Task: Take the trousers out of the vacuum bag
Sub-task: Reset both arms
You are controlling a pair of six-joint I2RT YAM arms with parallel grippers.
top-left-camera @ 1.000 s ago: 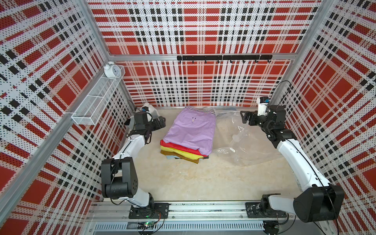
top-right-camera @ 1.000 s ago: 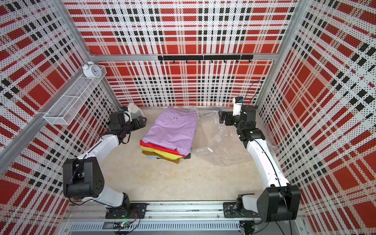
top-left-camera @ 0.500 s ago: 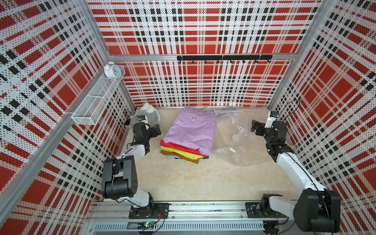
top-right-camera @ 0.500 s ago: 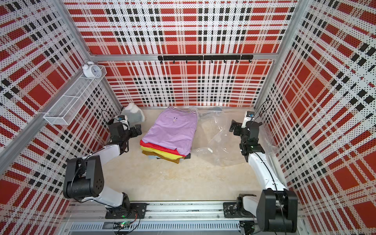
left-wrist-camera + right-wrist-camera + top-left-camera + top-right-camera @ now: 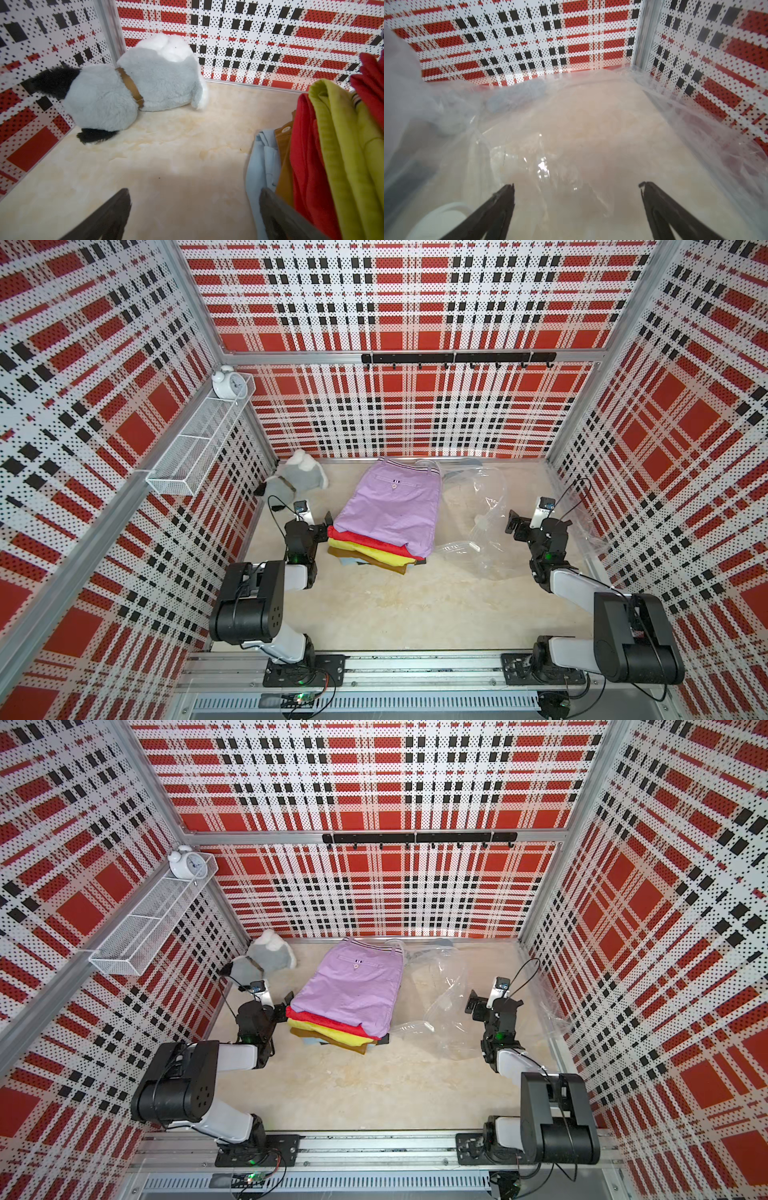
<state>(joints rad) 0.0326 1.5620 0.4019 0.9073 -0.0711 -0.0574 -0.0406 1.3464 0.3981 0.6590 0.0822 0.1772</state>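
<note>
Plaid perforated walls (image 5: 415, 302) are seen around the beige worktop (image 5: 395, 605). The vacuum bag (image 5: 478, 510) is found crumpled at 3 o'clock of the trousers (image 5: 395, 506), which are stacked outside it, toward 12 o'clock. A plush toy (image 5: 297, 479) is noted at 10 o'clock. Left tool (image 5: 194, 193) and right tool (image 5: 577, 186) are recorded with jaws apart.

The beige tabletop (image 5: 395, 605) is carrying three things: the stacked trousers (image 5: 390, 514) are sitting toward the back, the crumpled vacuum bag (image 5: 482, 510) is lying just beside them, and a plush toy (image 5: 297, 481) is resting in the far corner.
</note>
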